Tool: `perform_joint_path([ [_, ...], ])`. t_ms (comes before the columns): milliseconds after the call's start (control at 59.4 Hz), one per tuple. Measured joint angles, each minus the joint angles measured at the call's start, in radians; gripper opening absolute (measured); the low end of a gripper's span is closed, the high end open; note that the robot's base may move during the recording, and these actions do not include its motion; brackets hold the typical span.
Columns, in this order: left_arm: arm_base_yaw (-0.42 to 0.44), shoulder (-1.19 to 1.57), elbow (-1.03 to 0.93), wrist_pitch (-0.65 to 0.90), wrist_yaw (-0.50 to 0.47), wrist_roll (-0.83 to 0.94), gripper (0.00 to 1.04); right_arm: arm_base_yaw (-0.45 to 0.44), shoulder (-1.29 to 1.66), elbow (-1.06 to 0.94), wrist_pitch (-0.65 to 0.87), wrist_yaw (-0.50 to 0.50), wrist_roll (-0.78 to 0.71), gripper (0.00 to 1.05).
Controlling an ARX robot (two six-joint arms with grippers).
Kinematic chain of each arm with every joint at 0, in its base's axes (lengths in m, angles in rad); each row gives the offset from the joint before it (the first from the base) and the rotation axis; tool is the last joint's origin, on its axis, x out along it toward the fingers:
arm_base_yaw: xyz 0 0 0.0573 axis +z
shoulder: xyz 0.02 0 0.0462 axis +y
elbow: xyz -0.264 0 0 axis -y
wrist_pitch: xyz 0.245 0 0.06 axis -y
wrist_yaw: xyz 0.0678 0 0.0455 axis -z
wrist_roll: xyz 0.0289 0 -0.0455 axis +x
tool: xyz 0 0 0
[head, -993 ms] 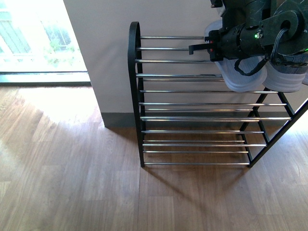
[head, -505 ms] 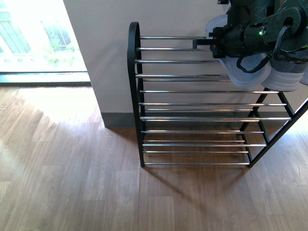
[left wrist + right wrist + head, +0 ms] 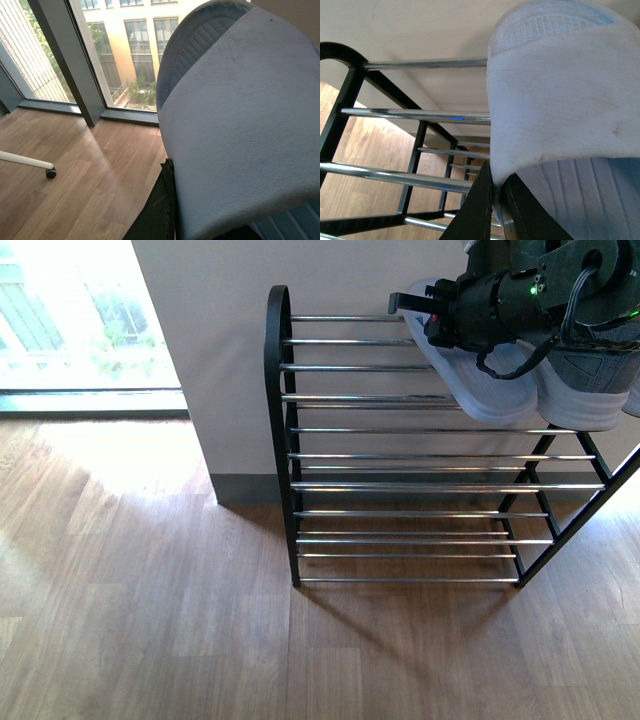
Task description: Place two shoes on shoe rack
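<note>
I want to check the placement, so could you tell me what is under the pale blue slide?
Chrome bars of the shoe rack lie under the pale blue slide. An arm hides its upper part.

Warm wood-plank floor (image 3: 150, 620) meets a plain pale wall (image 3: 220, 340) with grey skirting — a bright floor-level window (image 3: 70, 320) floods daylight in.

daylight floods in from the window (image 3: 70, 315) at the front view's upper left, blown out to near white, with a bright glare patch on the floor (image 3: 120, 620) below it. the rack (image 3: 400, 455) casts a soft shadow on the floor and its chrome bars glint. both wrist views are sharp farther off, but each slide (image 3: 240, 130) (image 3: 560, 95) looms close and slightly soft.
</note>
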Motion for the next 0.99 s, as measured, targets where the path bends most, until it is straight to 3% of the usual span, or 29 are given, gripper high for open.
perform_joint_path([
  [118,0.000,0.000,0.000,0.000,0.000,0.000,0.02,-0.004,0.002,0.014,-0.015,0.013,0.005,0.02],
  [168,0.000,0.000,0.000,0.000,0.000,0.000,0.02,-0.005,0.002,0.014,-0.015,0.025,0.005,0.07],
  [370,0.000,0.000,0.000,0.000,0.000,0.000,0.02,-0.016,-0.003,0.000,-0.015,0.034,0.023,0.45],
  [724,0.000,0.000,0.000,0.000,0.000,0.000,0.02,-0.034,-0.153,-0.066,-0.143,0.035,0.035,0.95],
  [875,0.000,0.000,0.000,0.000,0.000,0.000,0.02,-0.049,-0.312,-0.151,-0.162,0.027,0.038,0.96],
  [993,0.000,0.000,0.000,0.000,0.000,0.000,0.02,-0.064,-0.450,-0.263,-0.062,0.109,-0.048,0.96],
])
